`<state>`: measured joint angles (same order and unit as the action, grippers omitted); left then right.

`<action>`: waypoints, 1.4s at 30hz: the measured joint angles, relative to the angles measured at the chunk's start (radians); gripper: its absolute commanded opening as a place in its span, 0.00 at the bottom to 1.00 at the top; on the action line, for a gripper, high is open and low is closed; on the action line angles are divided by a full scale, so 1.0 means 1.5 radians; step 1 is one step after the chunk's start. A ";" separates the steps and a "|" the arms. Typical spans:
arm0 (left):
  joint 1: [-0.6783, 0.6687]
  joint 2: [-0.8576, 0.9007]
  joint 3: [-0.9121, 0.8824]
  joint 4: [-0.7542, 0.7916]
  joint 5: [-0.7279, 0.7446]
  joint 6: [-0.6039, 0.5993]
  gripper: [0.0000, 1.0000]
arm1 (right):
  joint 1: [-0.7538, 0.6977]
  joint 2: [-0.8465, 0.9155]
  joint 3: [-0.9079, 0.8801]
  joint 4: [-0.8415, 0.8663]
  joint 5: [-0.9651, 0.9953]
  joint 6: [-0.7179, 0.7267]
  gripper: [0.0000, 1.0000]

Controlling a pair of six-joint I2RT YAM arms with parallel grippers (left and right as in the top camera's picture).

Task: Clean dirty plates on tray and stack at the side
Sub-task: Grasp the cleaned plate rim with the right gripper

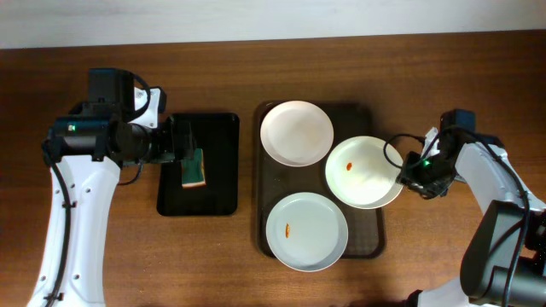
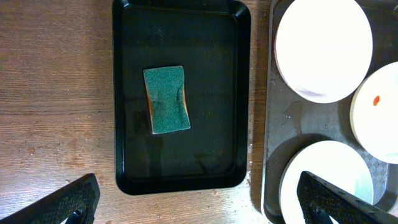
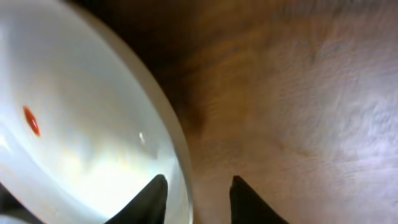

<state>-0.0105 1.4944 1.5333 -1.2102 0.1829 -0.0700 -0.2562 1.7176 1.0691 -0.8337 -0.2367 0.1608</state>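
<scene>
The left gripper hangs wide open above the sponge in the black tray. Three plates lie on the brown tray - the right-hand plate overhangs its edge, its rim between the slightly parted fingers of the right gripper, not pinched.

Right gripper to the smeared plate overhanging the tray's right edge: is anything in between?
Nothing visible. The right gripper straddles that plate at its rim: one finger over the plate, the other outside it, above the wooden table.
</scene>
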 measured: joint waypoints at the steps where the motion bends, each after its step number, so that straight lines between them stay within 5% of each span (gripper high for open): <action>1: 0.000 0.000 0.000 0.000 0.000 0.000 1.00 | 0.000 0.000 0.000 0.011 -0.001 -0.002 0.36; 7: 0.000 0.000 0.000 0.000 0.000 0.000 1.00 | 0.009 -0.028 0.026 -0.035 -0.027 -0.024 0.36; 11: 0.000 0.000 0.000 0.004 0.000 0.000 1.00 | 0.110 -0.120 0.077 -0.004 -0.050 -0.044 0.37; 17: 0.000 0.000 0.000 0.008 0.000 0.000 1.00 | 0.311 -0.006 0.088 0.253 0.013 -0.055 0.39; 24: 0.000 0.000 0.000 0.007 0.000 0.000 1.00 | 0.312 0.167 0.085 0.447 0.068 -0.056 0.38; 28: 0.000 0.000 0.000 0.008 0.000 0.000 1.00 | 0.307 0.176 0.085 0.451 0.078 -0.056 0.29; 30: 0.000 0.000 0.000 0.007 0.000 0.000 1.00 | 0.305 0.176 0.086 0.424 0.082 -0.055 0.06; 38: 0.000 0.000 0.000 0.007 0.000 0.000 1.00 | 0.304 0.177 0.097 0.424 0.075 -0.004 0.04; 42: 0.000 0.000 0.000 0.007 0.000 0.000 1.00 | 0.311 0.107 0.160 0.305 0.072 -0.010 0.04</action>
<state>-0.0101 1.4944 1.5330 -1.1992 0.1829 -0.0700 0.2100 1.8774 1.3098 -0.3767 -0.1280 0.1459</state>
